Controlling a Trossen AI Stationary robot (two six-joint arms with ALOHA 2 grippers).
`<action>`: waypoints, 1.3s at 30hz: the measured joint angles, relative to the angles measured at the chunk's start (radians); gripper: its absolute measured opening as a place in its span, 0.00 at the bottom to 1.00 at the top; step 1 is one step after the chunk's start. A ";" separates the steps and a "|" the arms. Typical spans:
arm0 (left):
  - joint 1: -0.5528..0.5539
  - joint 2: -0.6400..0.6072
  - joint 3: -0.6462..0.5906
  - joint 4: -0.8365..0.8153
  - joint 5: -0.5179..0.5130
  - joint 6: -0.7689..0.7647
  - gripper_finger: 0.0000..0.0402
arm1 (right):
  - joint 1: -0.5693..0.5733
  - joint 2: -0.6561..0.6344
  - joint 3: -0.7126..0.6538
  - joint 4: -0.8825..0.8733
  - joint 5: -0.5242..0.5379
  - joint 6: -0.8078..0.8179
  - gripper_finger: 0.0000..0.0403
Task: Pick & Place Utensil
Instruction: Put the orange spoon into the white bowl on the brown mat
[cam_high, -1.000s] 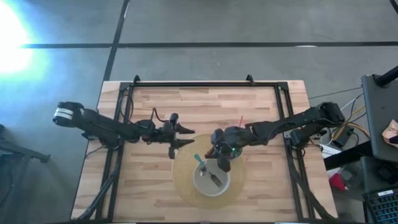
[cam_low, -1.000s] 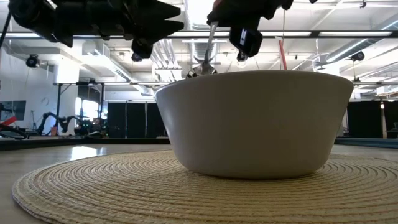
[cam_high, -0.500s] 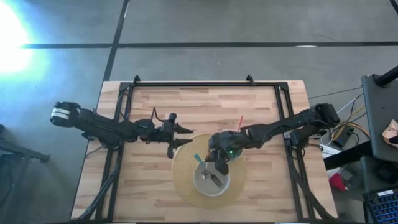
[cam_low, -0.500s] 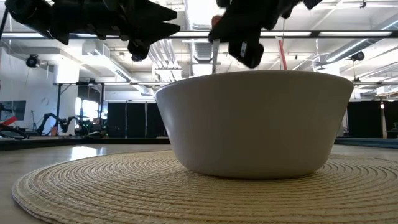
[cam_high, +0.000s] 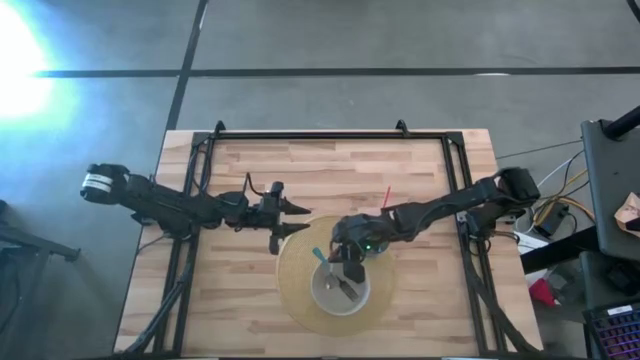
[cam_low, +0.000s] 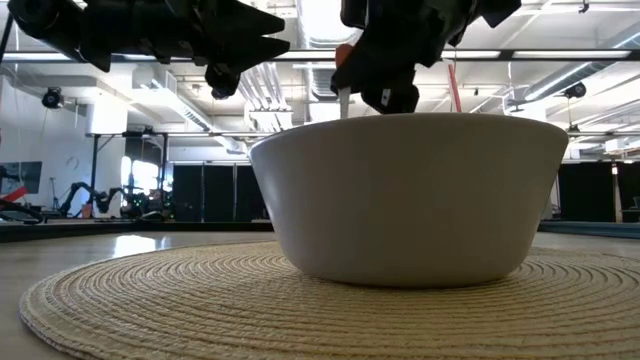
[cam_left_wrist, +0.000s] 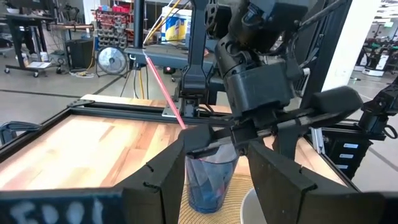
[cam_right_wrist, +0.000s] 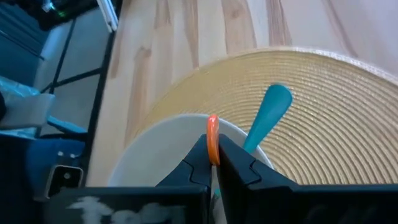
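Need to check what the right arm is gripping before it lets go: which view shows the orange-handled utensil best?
The right wrist view: the orange handle stands pinched between the right gripper fingers, above the white bowl. The high view shows only small utensils in the bowl; the low view shows a sliver of handle; the left wrist view misses it.

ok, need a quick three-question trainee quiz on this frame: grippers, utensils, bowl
1. True or false: the left gripper is shut on the teal utensil.
2. What does the right gripper hold over the white bowl? A) an orange-handled utensil B) a blue cup C) nothing
3. What does the white bowl stand on?

Key:
1. False. Its jaws stand open and empty; the teal utensil leans on the bowl's rim.
2. A
3. The woven placemat.
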 joint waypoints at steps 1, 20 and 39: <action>0.000 0.000 0.000 0.000 0.000 0.000 0.42 | 0.000 0.005 0.000 0.003 0.000 -0.003 0.02; 0.000 0.000 -0.001 -0.003 0.000 0.000 0.42 | -0.002 0.048 0.001 -0.006 0.008 -0.028 0.02; 0.000 0.000 -0.001 -0.003 0.000 0.000 0.42 | -0.002 0.052 -0.003 -0.084 0.147 -0.042 0.21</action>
